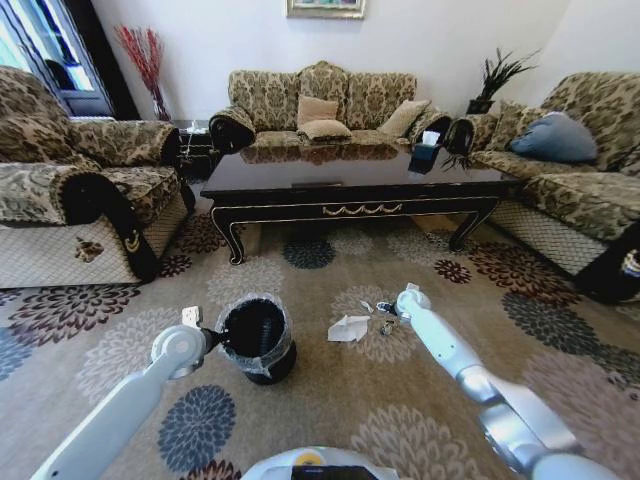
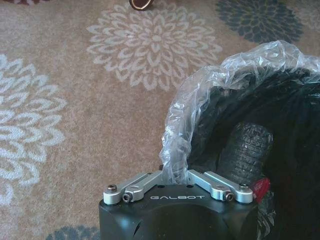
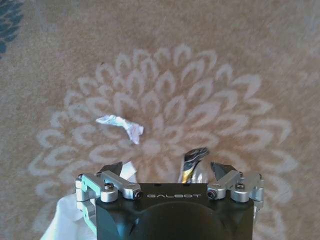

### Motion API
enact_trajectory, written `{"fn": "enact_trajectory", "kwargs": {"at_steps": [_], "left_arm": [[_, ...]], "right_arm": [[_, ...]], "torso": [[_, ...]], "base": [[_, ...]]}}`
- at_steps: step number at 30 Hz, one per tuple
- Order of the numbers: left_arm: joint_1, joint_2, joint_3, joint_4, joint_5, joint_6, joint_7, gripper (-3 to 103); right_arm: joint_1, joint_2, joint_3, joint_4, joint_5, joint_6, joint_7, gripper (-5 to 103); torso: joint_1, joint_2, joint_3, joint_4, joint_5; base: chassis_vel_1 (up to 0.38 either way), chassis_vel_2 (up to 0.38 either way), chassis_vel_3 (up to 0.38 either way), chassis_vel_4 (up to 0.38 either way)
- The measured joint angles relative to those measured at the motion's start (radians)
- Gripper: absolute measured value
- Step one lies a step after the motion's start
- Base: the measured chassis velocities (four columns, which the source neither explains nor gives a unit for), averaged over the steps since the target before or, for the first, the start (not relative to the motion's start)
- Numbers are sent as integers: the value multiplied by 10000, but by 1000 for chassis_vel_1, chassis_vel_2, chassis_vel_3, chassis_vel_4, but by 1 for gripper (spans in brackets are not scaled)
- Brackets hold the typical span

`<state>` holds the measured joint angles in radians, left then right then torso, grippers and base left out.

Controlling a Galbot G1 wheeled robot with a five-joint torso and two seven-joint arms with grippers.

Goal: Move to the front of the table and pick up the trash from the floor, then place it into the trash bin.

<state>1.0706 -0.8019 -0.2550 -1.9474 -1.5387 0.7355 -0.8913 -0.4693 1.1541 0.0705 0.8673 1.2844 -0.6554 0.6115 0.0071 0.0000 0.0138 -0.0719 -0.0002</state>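
While the left gripper (image 2: 176, 176) is clenching the liner rim of the trash bin (image 1: 256, 338), whose contents I cannot tell, the right gripper (image 3: 170, 172) is hanging released over the trash (image 1: 349, 328), lying on the carpet (image 1: 330, 400) at the bin's three o'clock.

**Lighting and picture quality**

Daylight, bright, entering from window (image 1: 40, 50) at far left of head view. Glossy table (image 1: 350, 175) top mirrors sofa cushions and wall glare. Soft shadows under table and beside bin (image 1: 257, 338). Strong fisheye bending at head-view edges. Wrist views softer; carpet (image 3: 200, 60) slightly blurred.
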Motion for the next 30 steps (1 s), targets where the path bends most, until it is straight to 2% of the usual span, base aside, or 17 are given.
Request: {"fn": "enact_trajectory", "kwargs": {"at_steps": [2,4,8,23,30], "left_arm": [[-6,-23,1,-8,-5,0,-3,0],[-18,-29,1,-45,3,0,-8,0],[-8,148,-157,-112,-36,0,15,0],[72,215,-216,-196,-93,0,65,0],[39,365,-265,-237,-195,0,60,0]], "right_arm": [[37,226,214,-240,-49,8,29,97],[138,547,549,-710,-265,140,30,92],[258,812,963,-1374,-826,409,-103,95],[280,969,1479,-2518,-1810,830,-758,96],[563,1186,1731,-3288,-2152,989,-1214,91]], "torso": [[0,0,0,0,1],[0,0,0,-1,0],[0,0,0,-1,2],[0,0,0,-2,1],[0,0,0,1,3]], "base": [[0,0,0,0],[0,0,0,0],[0,0,0,0],[0,0,0,0],[0,0,0,0]]}}
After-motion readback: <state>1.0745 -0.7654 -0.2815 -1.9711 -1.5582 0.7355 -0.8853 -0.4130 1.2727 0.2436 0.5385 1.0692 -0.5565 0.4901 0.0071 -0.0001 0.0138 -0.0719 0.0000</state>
